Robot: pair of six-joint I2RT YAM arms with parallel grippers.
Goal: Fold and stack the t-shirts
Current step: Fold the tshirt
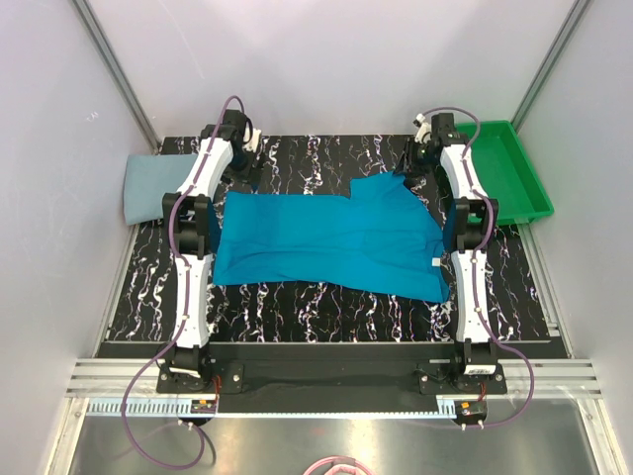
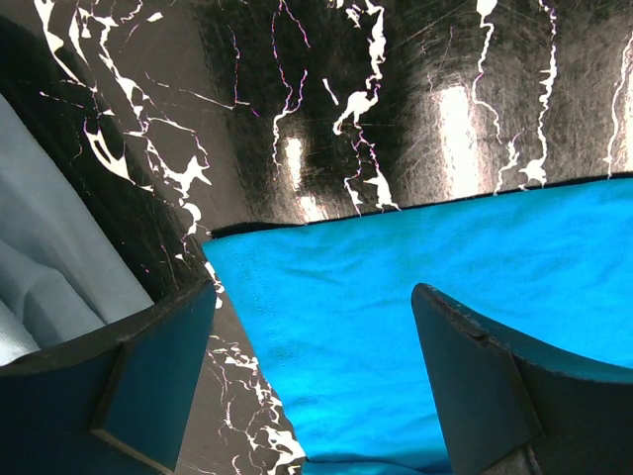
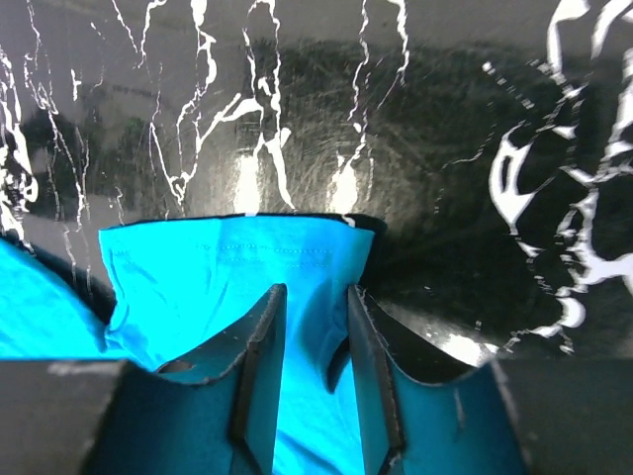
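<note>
The bright teal-blue t-shirt (image 1: 326,242) lies spread flat across the black marbled table (image 1: 326,158). My left gripper (image 1: 245,176) hovers at the shirt's far left corner. In the left wrist view the left gripper (image 2: 315,297) is open wide, with the shirt corner (image 2: 396,267) lying under the gap. My right gripper (image 1: 413,166) is at the far right corner. In the right wrist view the right gripper (image 3: 315,292) has its jaws drawn close, with a bunched fold of the teal hem (image 3: 218,277) between them. The pale grey-blue t-shirt (image 1: 150,188) lies folded at the far left.
A green plastic tray (image 1: 509,168) stands at the far right corner, beside the right arm. The grey-blue cloth (image 2: 49,237) shows just left of my left finger. White walls close in the table on three sides.
</note>
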